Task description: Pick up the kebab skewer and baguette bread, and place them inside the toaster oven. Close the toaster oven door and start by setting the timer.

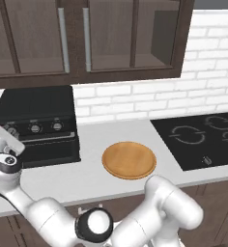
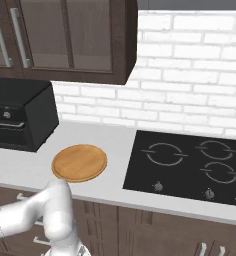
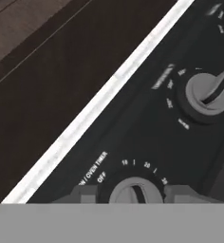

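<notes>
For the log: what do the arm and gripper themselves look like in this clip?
The arm is glossy white with rounded, bulbous links and dark joint rings; one joint shows a round white cap set in a black ring. A dark, round-faced part sits at the wrist end. The gripper has two small grey fingertips. No cables or markings are visible.

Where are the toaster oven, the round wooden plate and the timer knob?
toaster oven (image 1: 36, 103), left base view, its black top.
wooden plate (image 1: 129, 159), left base view, its centre.
timer knob (image 3: 133, 192), hand view, its grey face.

The boxy matt-black toaster oven (image 1: 38, 120) carries smooth silver-grey metallic knobs (image 3: 209, 92); the round flat plate (image 1: 129, 159) looks like smooth wood.
</notes>
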